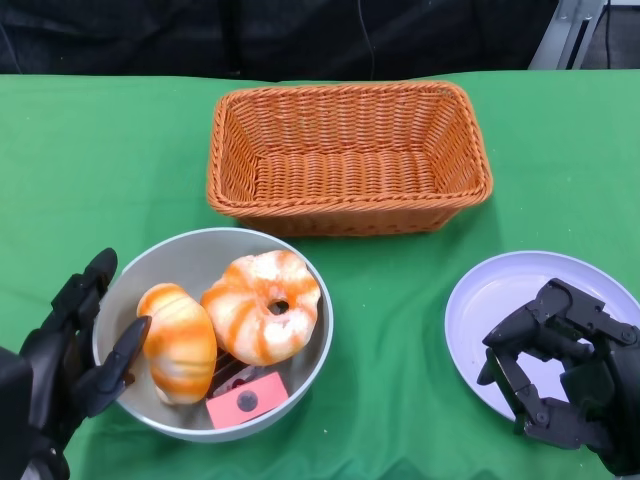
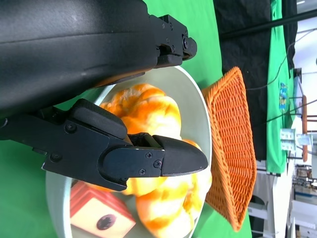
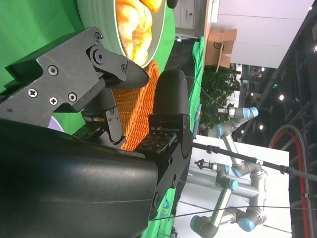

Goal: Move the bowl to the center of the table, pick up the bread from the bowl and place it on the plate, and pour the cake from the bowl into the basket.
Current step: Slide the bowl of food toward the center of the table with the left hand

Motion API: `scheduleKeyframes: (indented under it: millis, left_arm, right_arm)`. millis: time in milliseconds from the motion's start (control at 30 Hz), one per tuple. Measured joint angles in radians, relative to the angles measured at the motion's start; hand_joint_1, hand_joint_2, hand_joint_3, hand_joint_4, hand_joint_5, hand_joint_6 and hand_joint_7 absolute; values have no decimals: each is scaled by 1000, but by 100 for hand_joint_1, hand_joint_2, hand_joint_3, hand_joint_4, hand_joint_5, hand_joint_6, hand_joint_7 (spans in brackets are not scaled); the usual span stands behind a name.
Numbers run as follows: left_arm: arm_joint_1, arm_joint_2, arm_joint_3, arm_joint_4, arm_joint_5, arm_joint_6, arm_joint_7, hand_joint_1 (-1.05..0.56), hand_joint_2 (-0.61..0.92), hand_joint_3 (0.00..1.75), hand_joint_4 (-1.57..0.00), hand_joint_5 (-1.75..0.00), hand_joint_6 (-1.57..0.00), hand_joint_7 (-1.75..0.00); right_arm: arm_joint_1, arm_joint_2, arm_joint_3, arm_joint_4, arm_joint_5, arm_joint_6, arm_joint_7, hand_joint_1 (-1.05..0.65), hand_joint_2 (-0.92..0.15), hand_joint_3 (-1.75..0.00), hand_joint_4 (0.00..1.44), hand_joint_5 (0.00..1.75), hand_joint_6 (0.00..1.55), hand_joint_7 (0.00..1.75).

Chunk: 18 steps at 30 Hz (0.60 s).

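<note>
A grey bowl [image 1: 190,260] sits left of the table's middle. It holds an oblong orange-striped bread [image 1: 178,342], a ring-shaped bread [image 1: 262,305] and a pink cake block [image 1: 246,400]. My left hand [image 1: 65,355] straddles the bowl's left rim, fingers outside and thumb inside by the oblong bread. The left wrist view shows that thumb over the bread [image 2: 148,106], with the cake [image 2: 99,213] beside it. My right hand [image 1: 560,375] hovers over the pale plate [image 1: 500,295] at the right, fingers bent and apart with nothing in them. The woven orange basket [image 1: 345,95] stands empty behind the bowl.
Green cloth covers the table. The basket's front wall lies close behind the bowl's far rim. A strip of cloth separates bowl and plate. The right wrist view shows the basket [image 3: 133,109] and other robot arms [image 3: 233,124] beyond the table.
</note>
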Motion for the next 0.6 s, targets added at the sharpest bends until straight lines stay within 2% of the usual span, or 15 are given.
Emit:
scheduleKeyframes:
  millis: [267,600]
  left_arm:
    - [40,-20,-17,-86,-20,25,-2,-82,92,40,-18,-4,-11,-2]
    - [58,-39,-41,-176,-27,89,-2,-79,92,42,-21,-3,-14,-1]
  right_arm:
    - [-1,0,1,4,-4,-5,3,-12,-58,-90,75,149,67,123]
    - [-3,0,2,16,-3,-6,6,-13,-54,-95,75,149,68,123]
